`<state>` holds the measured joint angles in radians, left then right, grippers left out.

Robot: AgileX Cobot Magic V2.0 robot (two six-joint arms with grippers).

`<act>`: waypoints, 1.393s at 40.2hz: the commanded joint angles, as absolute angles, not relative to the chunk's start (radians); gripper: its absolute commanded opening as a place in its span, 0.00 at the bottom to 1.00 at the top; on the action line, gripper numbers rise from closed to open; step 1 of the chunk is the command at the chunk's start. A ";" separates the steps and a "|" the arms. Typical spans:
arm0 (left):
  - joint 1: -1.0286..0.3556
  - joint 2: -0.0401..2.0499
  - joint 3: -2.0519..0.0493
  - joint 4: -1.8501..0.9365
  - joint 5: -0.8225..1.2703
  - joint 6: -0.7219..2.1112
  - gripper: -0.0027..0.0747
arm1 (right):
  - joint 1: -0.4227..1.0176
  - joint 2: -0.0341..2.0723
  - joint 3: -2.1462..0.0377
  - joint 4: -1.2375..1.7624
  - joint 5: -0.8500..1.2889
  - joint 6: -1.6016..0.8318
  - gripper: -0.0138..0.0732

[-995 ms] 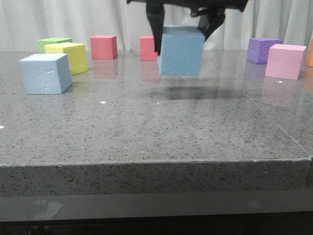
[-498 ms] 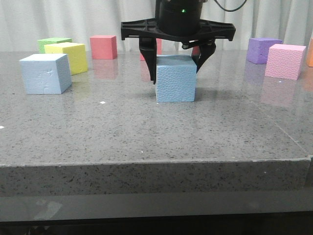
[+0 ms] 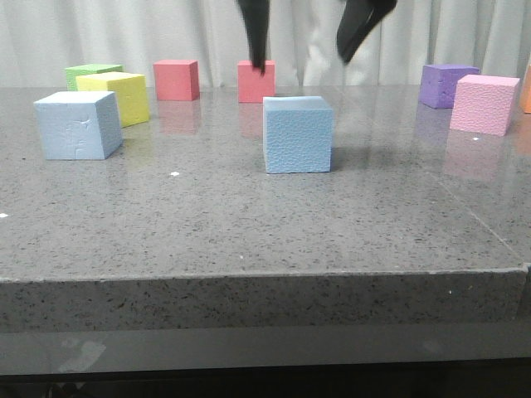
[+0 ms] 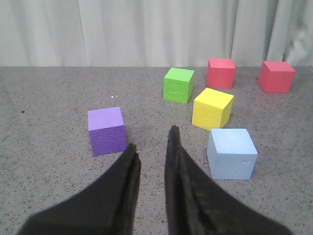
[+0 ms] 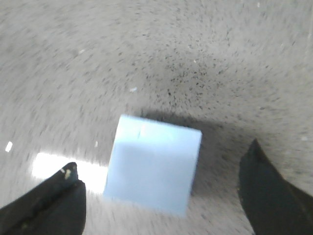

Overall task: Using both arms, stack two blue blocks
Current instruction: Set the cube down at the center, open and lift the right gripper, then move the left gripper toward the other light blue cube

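Observation:
One pale blue block (image 3: 297,134) stands on the table's middle. My right gripper (image 3: 305,46) hangs open just above it, a finger to each side, touching nothing. In the right wrist view the block (image 5: 154,164) lies on the table between the spread fingertips (image 5: 58,196), the picture blurred. The second blue block (image 3: 76,124) stands at the left, beside the yellow cube. In the left wrist view it (image 4: 232,152) sits ahead of my left gripper (image 4: 150,143), which is slightly open, empty and apart from it. The left gripper does not show in the front view.
Yellow (image 3: 118,96), green (image 3: 90,73) and two red cubes (image 3: 176,79) stand at the back left and middle. A purple (image 3: 446,84) and a pink cube (image 3: 483,103) stand at the right. Another purple cube (image 4: 105,129) lies near the left gripper.
The right gripper lowered the blue block onto the table's middle, let go of it and rose with its fingers spread. The other block has not moved.

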<state>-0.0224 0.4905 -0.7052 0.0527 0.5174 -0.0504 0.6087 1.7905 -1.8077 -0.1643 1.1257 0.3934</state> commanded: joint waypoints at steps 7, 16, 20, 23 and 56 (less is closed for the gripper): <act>-0.029 0.501 -0.733 0.055 0.437 -0.049 0.21 | 0.469 1.467 -1.630 0.070 1.060 0.044 0.89; -0.029 0.501 -0.733 0.055 0.437 -0.049 0.21 | 0.403 1.181 -1.297 0.084 0.840 -0.038 0.89; -0.029 0.501 -0.733 0.055 0.437 -0.049 0.21 | 0.403 1.066 -1.168 0.084 0.770 -0.044 0.89; -0.029 0.501 -0.733 0.055 0.437 -0.049 0.21 | 0.403 0.984 -1.078 0.084 0.727 -0.044 0.89; -0.029 0.501 -0.733 0.039 0.423 -0.049 0.21 | 0.403 0.699 -0.877 0.071 0.636 -0.045 0.89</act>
<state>-0.0224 0.4905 -0.7052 0.0527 0.5094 -0.0504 0.4083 0.7023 -0.8527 0.0774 0.6974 -0.0327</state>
